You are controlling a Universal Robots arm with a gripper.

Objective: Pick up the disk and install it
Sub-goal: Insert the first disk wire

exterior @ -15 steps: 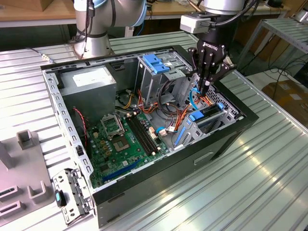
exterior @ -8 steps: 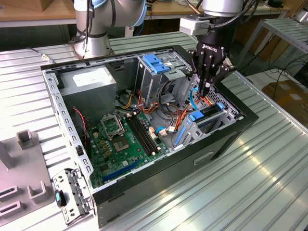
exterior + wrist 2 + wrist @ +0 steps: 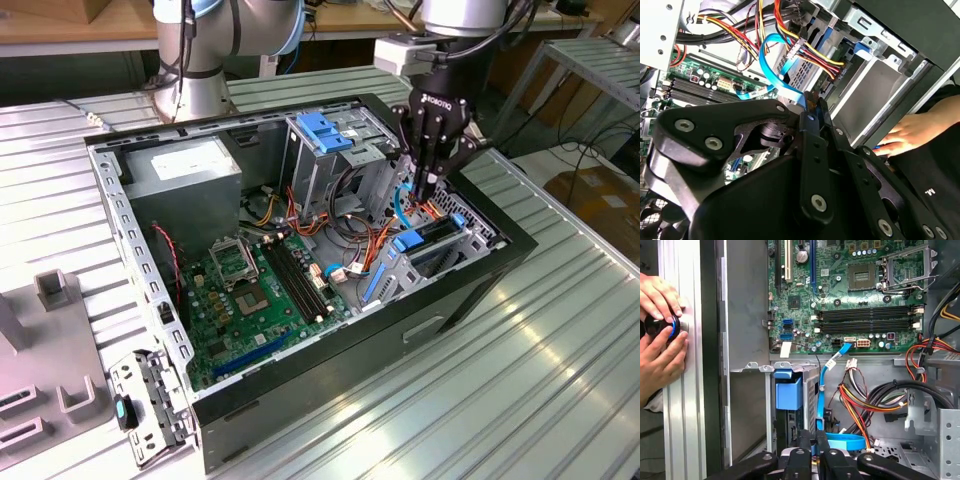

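Observation:
The disk, dark with bright blue rails, sits slotted in the drive bay at the edge of the open computer case on the exterior view's right. Its blue carrier end appears in the first wrist view. My gripper hangs inside the case just above and behind the disk. Its fingers are pressed together on a thin blue cable that runs up from the motherboard. In the second wrist view the fingertips meet at the cable's end.
A silver cage with a light-blue latch plate stands at the back of the case. Bundles of coloured wires crowd the space beside the gripper. A person's hands rest on the table rail outside the case wall, holding a small black knob.

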